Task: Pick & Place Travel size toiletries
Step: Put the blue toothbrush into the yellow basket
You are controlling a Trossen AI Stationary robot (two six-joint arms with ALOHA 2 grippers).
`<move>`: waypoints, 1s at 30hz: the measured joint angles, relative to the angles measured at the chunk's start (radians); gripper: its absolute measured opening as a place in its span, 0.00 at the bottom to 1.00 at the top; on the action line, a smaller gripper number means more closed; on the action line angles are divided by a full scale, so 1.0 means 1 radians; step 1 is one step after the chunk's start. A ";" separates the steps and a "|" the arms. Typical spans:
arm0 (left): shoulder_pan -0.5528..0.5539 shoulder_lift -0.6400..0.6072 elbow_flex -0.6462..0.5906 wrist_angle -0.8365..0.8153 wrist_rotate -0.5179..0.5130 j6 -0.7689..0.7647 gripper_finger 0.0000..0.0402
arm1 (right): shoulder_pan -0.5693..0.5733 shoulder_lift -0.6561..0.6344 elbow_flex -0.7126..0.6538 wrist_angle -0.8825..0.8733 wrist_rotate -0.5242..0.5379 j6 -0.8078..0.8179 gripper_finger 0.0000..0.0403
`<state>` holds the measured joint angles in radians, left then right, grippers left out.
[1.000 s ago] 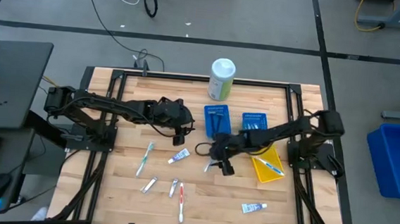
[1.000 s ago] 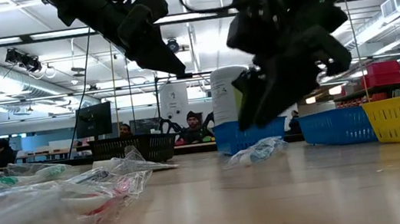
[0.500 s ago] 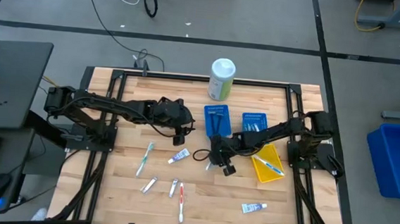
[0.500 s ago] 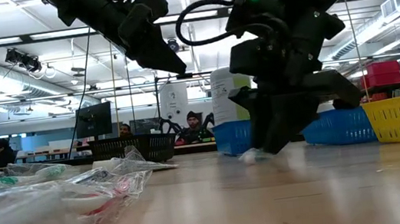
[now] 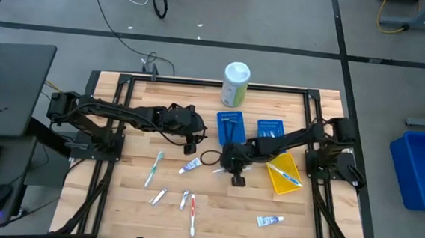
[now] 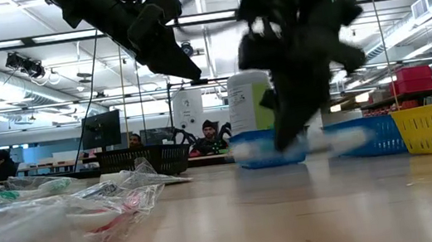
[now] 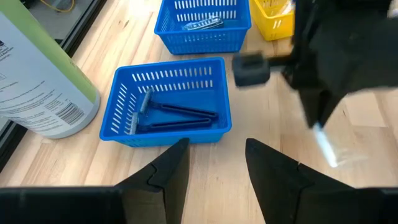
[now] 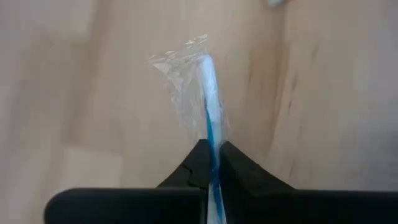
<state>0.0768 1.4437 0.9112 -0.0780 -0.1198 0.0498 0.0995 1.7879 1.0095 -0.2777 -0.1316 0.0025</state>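
My right gripper [image 5: 228, 169] is shut on a white-and-blue toothbrush [image 8: 208, 93] in a clear wrapper, low over the middle of the table, in front of the blue bins. The left wrist view shows that toothbrush [image 7: 324, 144] sticking out below the right gripper [image 7: 314, 118]. My left gripper [image 5: 191, 138] hovers open to the left of it, nothing between its fingers [image 7: 168, 174]. More toiletries lie flat on the near part of the table: a pale toothbrush [image 5: 153, 168], small tubes [image 5: 190, 165] [image 5: 270, 221] and a red toothbrush [image 5: 192, 212]. My right gripper pinches the wrapped toothbrush's handle [image 8: 211, 142] between its two fingertips, wrapper and all. The fingers come from above, pointing down at a slant. The toothbrush runs on past the fingertips and hangs tilted below them, its wrapped free end [image 8: 186, 59] toward the table.
A blue bin [image 5: 229, 126] with dark razors [image 7: 168, 113], a second blue bin [image 5: 269, 128] and a yellow bin [image 5: 284, 173] stand right of centre. A tall white-and-green canister [image 5: 235, 84] stands at the far edge. A toothpaste tube lies at the near right.
My right gripper has come down on the wrapped toothbrush on the table, shut on it and started up again with it. The toothbrush has left the spot where it lay.
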 joint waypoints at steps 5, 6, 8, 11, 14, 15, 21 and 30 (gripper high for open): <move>0.000 0.000 0.000 0.000 0.000 0.000 0.41 | 0.020 -0.099 0.080 -0.207 0.000 0.155 0.04; 0.000 0.000 0.000 0.000 0.000 0.000 0.41 | 0.026 -0.124 0.091 -0.251 0.001 0.190 0.04; 0.000 0.000 0.000 -0.001 0.000 0.000 0.41 | 0.040 -0.181 0.100 -0.340 0.025 0.278 0.04; 0.000 0.000 0.000 -0.002 0.000 -0.005 0.41 | 0.065 -0.256 0.099 -0.516 0.032 0.462 0.04; 0.000 0.000 0.000 -0.002 0.000 -0.008 0.41 | 0.105 -0.324 0.099 -0.715 0.050 0.670 0.04; 0.000 0.000 0.000 -0.001 0.000 -0.008 0.41 | 0.121 -0.339 0.099 -0.782 0.050 0.735 0.05; 0.000 0.000 0.000 0.000 0.000 -0.012 0.41 | 0.224 -0.370 0.098 -1.061 0.049 1.081 0.07; 0.000 0.000 0.000 0.001 0.000 -0.042 0.41 | 0.288 -0.369 0.024 -1.071 0.076 1.241 0.07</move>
<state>0.0766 1.4437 0.9110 -0.0772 -0.1193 0.0079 0.3872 1.4189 1.0335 -1.3486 -0.0551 1.2436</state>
